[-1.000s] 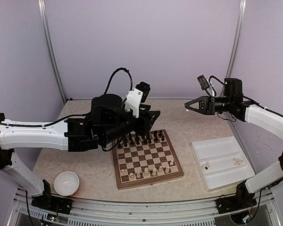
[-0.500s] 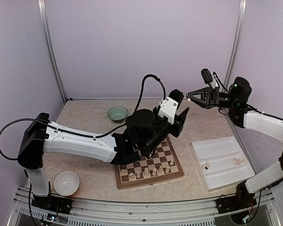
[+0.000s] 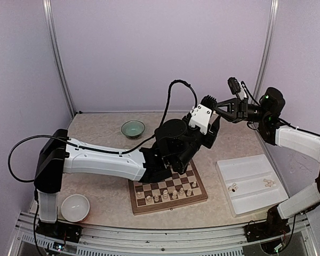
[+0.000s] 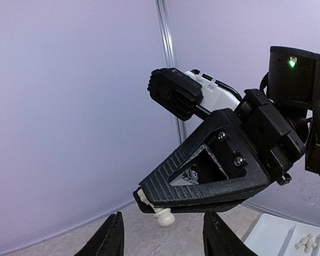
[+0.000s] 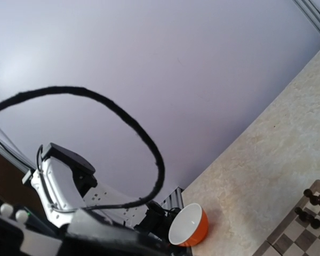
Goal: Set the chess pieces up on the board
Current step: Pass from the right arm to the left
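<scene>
The board (image 3: pixel 198 188) lies mid-table with cream chess pieces (image 3: pixel 165 196) along its near rows; my left arm covers its far half. My right gripper (image 3: pixel 217 105) hangs high over the table's far right, shut on one cream chess piece (image 4: pixel 164 216) that sticks out below its black fingertips (image 4: pixel 149 193). My left gripper (image 3: pixel 214 124) reaches up to it and stands open. In the left wrist view its two fingertips (image 4: pixel 116 234) flank the held piece without touching it.
A white tray (image 3: pixel 245 169) at the right holds loose cream pieces (image 3: pixel 268 183). A green bowl (image 3: pixel 133 128) sits at the back. An orange bowl with a white inside (image 3: pixel 75 207) stands at the near left, also in the right wrist view (image 5: pixel 189 226).
My left arm has swung from over the board up and to the right, until its gripper is beside the right gripper. The right gripper rose slightly, still holding its piece.
</scene>
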